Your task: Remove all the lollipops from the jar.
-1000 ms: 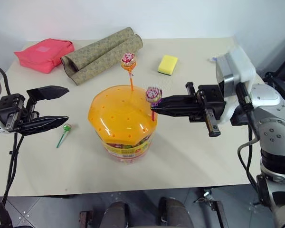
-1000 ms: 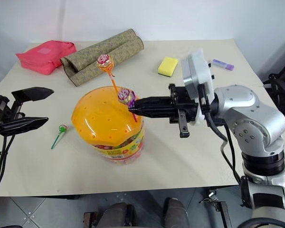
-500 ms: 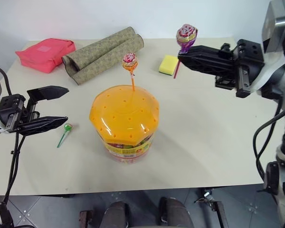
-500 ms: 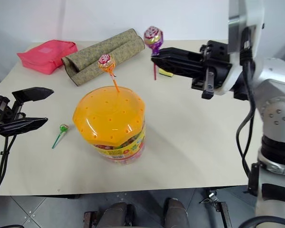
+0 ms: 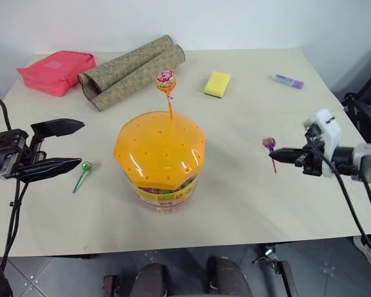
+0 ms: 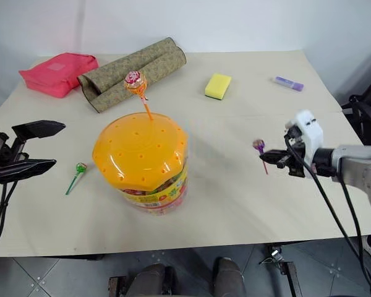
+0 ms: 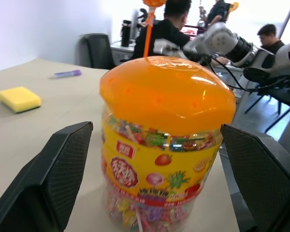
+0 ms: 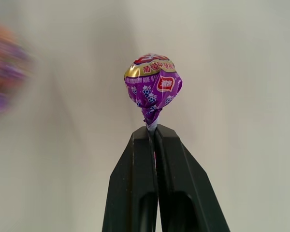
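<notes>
Right gripper (image 5: 276,153) carrying purple lollipop (image 5: 269,143) away from jar (image 5: 160,157), low over table (image 5: 247,192).

Right fingers (image 8: 150,159) pinched tight on the stick just under the candy head; a second ago this lollipop was still at the lid's right edge, half a second ago lifted high near the yellow sponge (image 5: 217,83), now swung out right and down, well apart from the jar. Judged: second one out, ready to set down. Its stick runs roughly upright, slightly tilted, head on top. Left gripper (image 5: 68,145) has stayed spread wide, empty, aimed at the jar's side. Green lollipop (image 5: 82,174) lies flat on table just left of jar, head toward the gripper. Orange lollipop (image 5: 166,81) stands upright in the lid, one left to pull.
</notes>
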